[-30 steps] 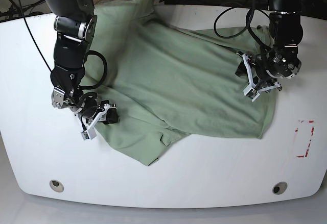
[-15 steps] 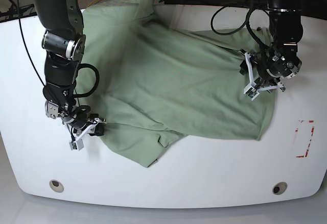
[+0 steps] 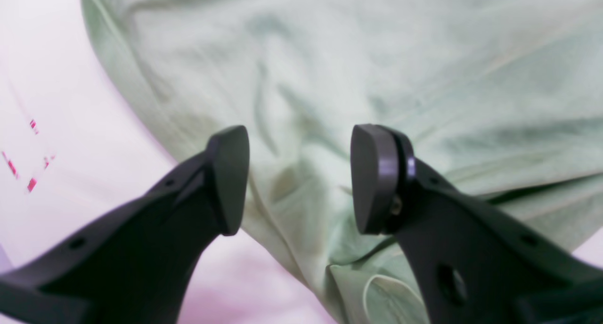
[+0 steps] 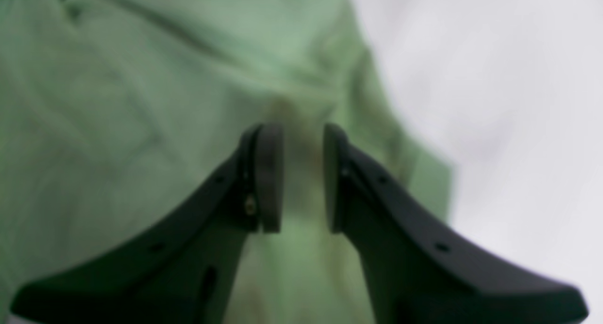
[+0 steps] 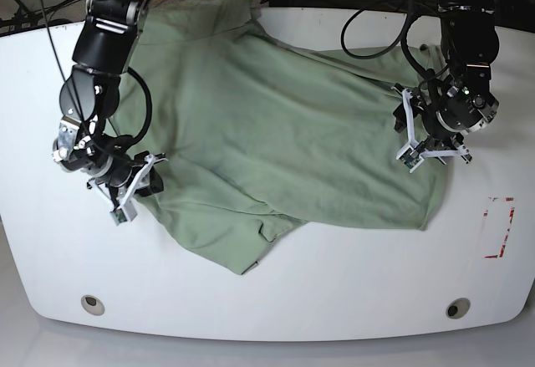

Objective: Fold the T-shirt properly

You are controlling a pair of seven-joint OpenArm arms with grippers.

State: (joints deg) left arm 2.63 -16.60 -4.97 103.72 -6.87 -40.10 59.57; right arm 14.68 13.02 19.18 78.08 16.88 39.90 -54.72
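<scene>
A rumpled green T-shirt sprawls across the white bench; at nine o'clock the right end effector, nearly closed, hangs empty above its edge, while the left end effector hovers released at three, apparently to spread it.

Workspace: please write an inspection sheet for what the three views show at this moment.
Surface: white table, red marks near one edge, two round holes along the front.
Job's things: T-shirt, sage green, spread out and rumpled, one part lapped over another at the front, not yet folded.
Clutter: nothing seen.
Grippers: left end effector open, hanging above the cloth near its edge; right end effector narrowly parted over the cloth, holding nothing.
Cables: black cables looped along both arms.
Surroundings: dark equipment behind the table.
</scene>
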